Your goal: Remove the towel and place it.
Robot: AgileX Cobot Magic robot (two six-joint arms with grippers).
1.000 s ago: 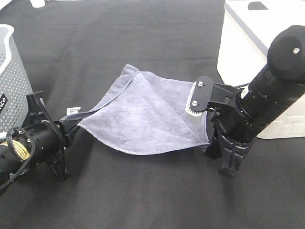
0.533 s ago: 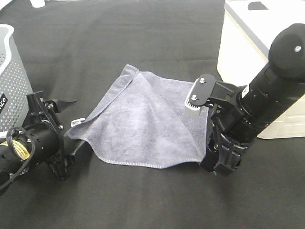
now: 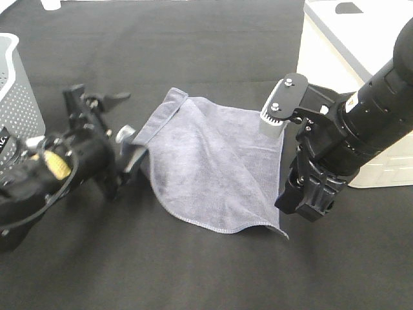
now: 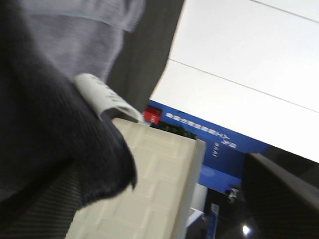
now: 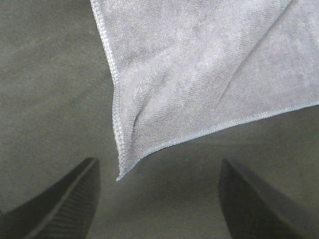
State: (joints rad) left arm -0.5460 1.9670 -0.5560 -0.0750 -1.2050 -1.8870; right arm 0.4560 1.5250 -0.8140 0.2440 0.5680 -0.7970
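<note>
The grey-purple towel [image 3: 210, 161] lies mostly spread on the black table, with one corner pointing toward the front. My left gripper [image 3: 124, 117] hangs tilted at the towel's left edge, jaws open. In the left wrist view [image 4: 164, 199] a fold of the towel [image 4: 55, 64] with its white tag [image 4: 99, 94] drapes against one finger. My right gripper [image 3: 308, 197] points down at the towel's right side. The right wrist view shows it [image 5: 159, 199] open above the table, holding nothing, with a hemmed towel corner [image 5: 199, 74] lying just ahead of its fingers [image 5: 60, 199].
A grey perforated basket [image 3: 16, 97] stands at the left edge of the table. A cream-white box [image 3: 335, 58] stands at the back right, close behind the right arm, and shows in the left wrist view too [image 4: 149, 189].
Both grippers opened and let go of the towel, whose right side dropped and settled on the table while its left end stayed caught on a finger of the left gripper. The left arm rose and swung toward the back; the right gripper lifted slightly.
</note>
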